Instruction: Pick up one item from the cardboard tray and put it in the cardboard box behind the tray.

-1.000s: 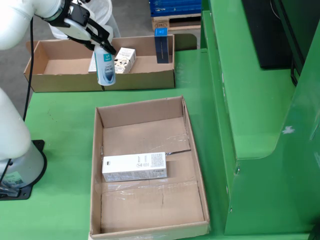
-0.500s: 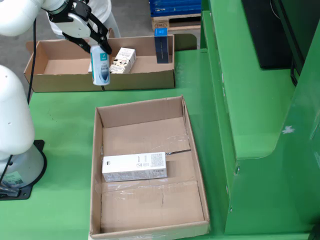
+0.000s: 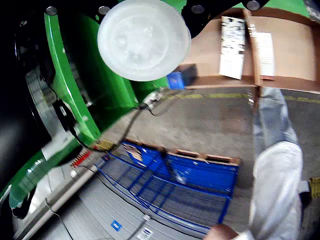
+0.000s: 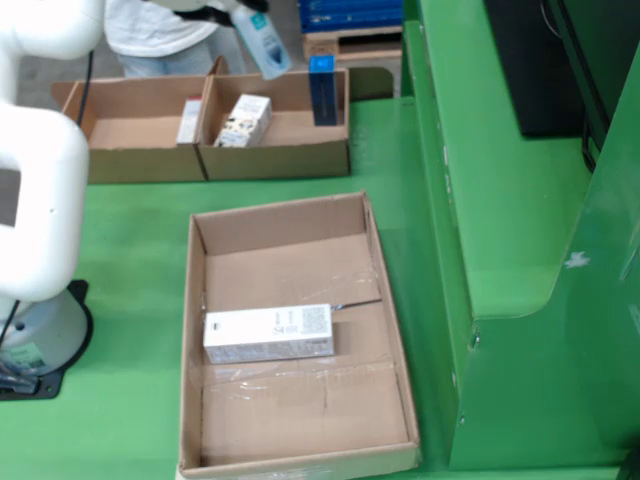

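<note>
Nearest the fixed camera, a cardboard tray (image 4: 298, 350) sat on the green table (image 4: 130, 215), with one white carton (image 4: 268, 333) lying flat inside, toward its left wall. Beyond it stood the cardboard box (image 4: 205, 125), split into two compartments; a small white package (image 4: 243, 120) leaned in the right one, a blue item (image 4: 322, 88) upright against its back wall. Above the box's rear edge, the gripper (image 4: 240, 14) carried a translucent bottle (image 4: 263, 40). From the wrist view, the bottle's round base (image 3: 143, 39) filled the top; the grip itself could not be made out.
</note>
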Action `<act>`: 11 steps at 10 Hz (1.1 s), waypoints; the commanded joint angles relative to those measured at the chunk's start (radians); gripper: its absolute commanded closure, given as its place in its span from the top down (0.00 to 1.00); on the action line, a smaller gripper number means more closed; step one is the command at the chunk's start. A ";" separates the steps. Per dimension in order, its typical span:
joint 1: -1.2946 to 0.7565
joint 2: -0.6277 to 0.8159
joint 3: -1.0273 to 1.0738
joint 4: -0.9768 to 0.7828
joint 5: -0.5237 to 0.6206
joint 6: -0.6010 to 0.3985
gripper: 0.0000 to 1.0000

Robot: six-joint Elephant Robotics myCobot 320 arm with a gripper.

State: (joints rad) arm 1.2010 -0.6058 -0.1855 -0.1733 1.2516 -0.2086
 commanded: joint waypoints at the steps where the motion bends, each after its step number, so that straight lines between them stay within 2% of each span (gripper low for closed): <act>1: 0.125 -0.286 0.186 0.685 -0.298 -0.030 0.00; 2: 0.168 -0.293 0.186 0.685 -0.298 -0.002 0.00; 3: 0.118 -0.467 0.186 0.685 -0.298 -0.031 0.00; 4: 0.113 -0.489 0.186 0.685 -0.298 0.012 0.00; 7: 0.097 -0.563 0.186 0.685 -0.298 -0.023 0.00; 8: 0.097 -0.563 0.186 0.685 -0.298 0.010 0.00; 9: 0.074 -0.623 0.186 0.685 -0.298 -0.051 0.00; 11: 0.064 -0.647 0.186 0.685 -0.298 0.012 0.00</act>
State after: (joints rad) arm 1.2870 -1.2271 -0.0276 0.5000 0.9632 -0.2253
